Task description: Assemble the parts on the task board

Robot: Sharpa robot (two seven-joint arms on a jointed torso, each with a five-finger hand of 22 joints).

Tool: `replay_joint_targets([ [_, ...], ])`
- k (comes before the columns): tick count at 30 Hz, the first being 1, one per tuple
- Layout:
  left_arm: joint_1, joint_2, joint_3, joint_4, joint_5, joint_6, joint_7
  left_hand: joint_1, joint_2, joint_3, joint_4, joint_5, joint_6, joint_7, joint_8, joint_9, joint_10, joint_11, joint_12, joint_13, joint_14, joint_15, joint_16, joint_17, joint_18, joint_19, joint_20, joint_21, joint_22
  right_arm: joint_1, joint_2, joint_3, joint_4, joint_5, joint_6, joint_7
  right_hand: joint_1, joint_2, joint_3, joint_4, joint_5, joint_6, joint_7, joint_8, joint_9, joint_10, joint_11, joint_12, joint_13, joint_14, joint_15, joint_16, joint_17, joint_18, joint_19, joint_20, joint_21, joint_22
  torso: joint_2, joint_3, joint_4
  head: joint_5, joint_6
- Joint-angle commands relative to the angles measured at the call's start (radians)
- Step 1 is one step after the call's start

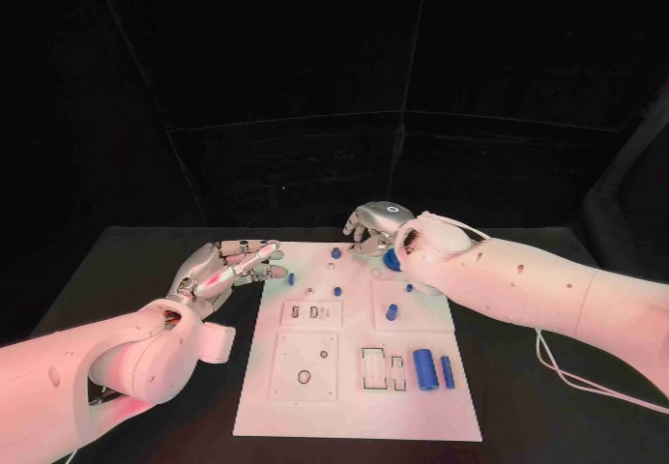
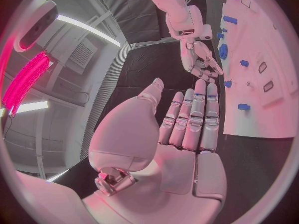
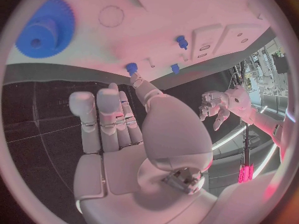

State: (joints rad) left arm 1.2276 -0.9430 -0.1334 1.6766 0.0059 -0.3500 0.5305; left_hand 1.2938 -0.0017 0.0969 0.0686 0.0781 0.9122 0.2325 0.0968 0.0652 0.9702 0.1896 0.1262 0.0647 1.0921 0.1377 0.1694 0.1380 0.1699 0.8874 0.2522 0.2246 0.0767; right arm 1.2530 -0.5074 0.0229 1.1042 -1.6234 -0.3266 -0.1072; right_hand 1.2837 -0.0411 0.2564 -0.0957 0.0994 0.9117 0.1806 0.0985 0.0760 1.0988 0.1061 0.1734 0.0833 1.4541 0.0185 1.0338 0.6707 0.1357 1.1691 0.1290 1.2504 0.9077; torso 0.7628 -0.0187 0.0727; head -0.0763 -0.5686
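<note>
The white task board [image 1: 356, 387] lies in the middle of the black table. A blue gear [image 1: 393, 259] sits near its far edge, partly behind my right wrist. Small blue pegs [image 1: 336, 253] [image 1: 337, 291] [image 1: 392, 311] stand on the board's far half. Two blue cylinders [image 1: 425, 370] lie side by side at the near right. My right hand [image 1: 374, 227] hovers over the far edge, fingers curled, holding nothing; the gear [image 3: 44, 27] and a peg [image 3: 131, 67] lie ahead of it. My left hand [image 1: 230, 266] is at the board's left edge, flat and empty [image 2: 187, 119].
The board has rectangular recesses [image 1: 311, 311] and framed slots [image 1: 374, 367] in its near half. Bare black table [image 1: 126, 280] runs left and right of the board. A white cable [image 1: 558, 372] hangs from my right arm.
</note>
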Motion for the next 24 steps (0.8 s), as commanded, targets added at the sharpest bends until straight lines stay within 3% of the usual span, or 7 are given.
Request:
replay_joint_targets([
  [1,0.002,-0.003,0.001,0.003,-0.001,0.016,0.002,0.0,0.011,-0.001,-0.005,-0.001,-0.009,0.011,-0.007,-0.001,-0.006,0.0,-0.004,-0.002,0.005,0.0,-0.006,0.001,0.015,0.007,-0.001,-0.004,-0.001,0.007,-0.054,0.0,0.047,0.104,-0.019,-0.039,-0.023,0.004,-0.003,0.025,0.009,0.015,-0.008,0.004,-0.002,0.109,-0.019,0.048,0.022,0.029,-0.013,0.082,0.11,-0.028,0.08,-0.009,0.067,0.117,-0.001,0.0,-0.0056,-0.001,0.003],
  [2,0.002,-0.004,0.001,0.003,-0.001,0.016,0.002,0.0,0.011,-0.001,-0.005,-0.001,-0.009,0.011,-0.007,-0.001,-0.006,0.0,-0.004,-0.002,0.005,0.0,-0.006,0.001,0.015,0.007,-0.001,-0.004,-0.001,0.009,-0.081,0.0,0.069,0.132,-0.005,-0.053,-0.039,-0.007,-0.013,0.038,0.007,0.025,-0.019,0.009,-0.001,0.157,-0.031,0.073,0.037,0.038,-0.022,0.115,0.154,-0.036,0.108,-0.016,0.091,0.159,-0.001,-0.0001,-0.0071,-0.003,0.004],
  [4,0.002,-0.005,0.001,0.001,-0.001,0.016,0.002,0.0,0.011,-0.001,-0.005,-0.001,-0.009,0.011,-0.007,-0.001,-0.006,0.0,-0.004,-0.002,0.005,0.0,-0.006,0.001,0.015,0.007,-0.001,-0.004,-0.001,0.011,-0.141,0.0,0.113,0.204,0.037,-0.082,-0.084,-0.043,-0.05,0.08,0.062,0.032,-0.042,0.011,-0.003,0.259,-0.057,0.146,0.093,0.049,-0.045,0.18,0.24,-0.052,0.162,-0.039,0.138,0.244,-0.003,-0.001,-0.0102,-0.007,0.007],
  [8,0.001,-0.005,0.001,-0.001,-0.001,0.017,0.002,0.0,0.011,-0.001,-0.005,-0.001,-0.009,0.011,-0.007,-0.001,-0.006,0.0,-0.004,-0.001,0.005,0.0,-0.006,0.002,0.015,0.008,-0.001,-0.005,-0.001,0.013,-0.212,0.0,0.155,0.274,0.092,-0.111,-0.084,-0.073,-0.124,0.137,0.125,0.025,-0.051,0.013,-0.006,0.245,-0.065,0.287,0.253,0.048,-0.056,0.262,0.345,-0.065,0.198,-0.055,0.177,0.314,-0.003,-0.0001,-0.0164,-0.003,0.009],
  [13,0.001,-0.003,0.0,-0.005,-0.001,0.018,0.002,0.0,0.011,-0.001,-0.005,-0.001,-0.009,0.011,-0.007,-0.001,-0.006,0.0,-0.004,-0.001,0.005,0.0,-0.006,0.002,0.015,0.008,-0.001,-0.005,-0.001,0.014,-0.252,-0.001,0.164,0.293,0.137,-0.132,-0.048,-0.077,-0.223,0.214,0.15,-0.001,-0.042,0.014,-0.007,0.195,-0.057,0.5,0.504,0.049,-0.043,0.323,0.438,-0.071,0.211,-0.046,0.196,0.352,-0.002,0.0011,-0.0198,-0.004,0.011],
  [16,0.001,0.0,0.0,-0.007,-0.001,0.02,0.001,0.0,0.011,-0.001,-0.005,-0.001,-0.009,0.011,-0.007,-0.001,-0.006,0.0,-0.004,-0.001,0.005,0.0,-0.006,0.002,0.015,0.008,-0.001,-0.005,-0.001,0.014,-0.254,-0.001,0.154,0.275,0.158,-0.141,-0.012,-0.073,-0.264,0.257,0.153,-0.011,-0.035,0.021,-0.007,0.175,-0.052,0.601,0.629,0.05,-0.042,0.343,0.468,-0.074,0.214,-0.038,0.202,0.363,-0.001,0.0007,-0.0162,-0.007,0.012],
  [24,0.001,0.005,0.0,-0.014,-0.001,0.021,0.001,0.0,0.011,-0.001,-0.005,-0.001,-0.009,0.011,-0.007,-0.001,-0.006,0.0,-0.004,-0.001,0.005,0.0,-0.006,0.002,0.015,0.008,-0.001,-0.005,-0.001,0.014,-0.229,-0.001,0.117,0.239,0.189,-0.141,0.033,-0.078,-0.294,0.29,0.159,-0.027,-0.032,0.026,-0.008,0.18,-0.048,0.7,0.749,0.054,-0.036,0.367,0.512,-0.075,0.219,-0.035,0.21,0.378,-0.001,0.0002,-0.0166,-0.006,0.008],
])
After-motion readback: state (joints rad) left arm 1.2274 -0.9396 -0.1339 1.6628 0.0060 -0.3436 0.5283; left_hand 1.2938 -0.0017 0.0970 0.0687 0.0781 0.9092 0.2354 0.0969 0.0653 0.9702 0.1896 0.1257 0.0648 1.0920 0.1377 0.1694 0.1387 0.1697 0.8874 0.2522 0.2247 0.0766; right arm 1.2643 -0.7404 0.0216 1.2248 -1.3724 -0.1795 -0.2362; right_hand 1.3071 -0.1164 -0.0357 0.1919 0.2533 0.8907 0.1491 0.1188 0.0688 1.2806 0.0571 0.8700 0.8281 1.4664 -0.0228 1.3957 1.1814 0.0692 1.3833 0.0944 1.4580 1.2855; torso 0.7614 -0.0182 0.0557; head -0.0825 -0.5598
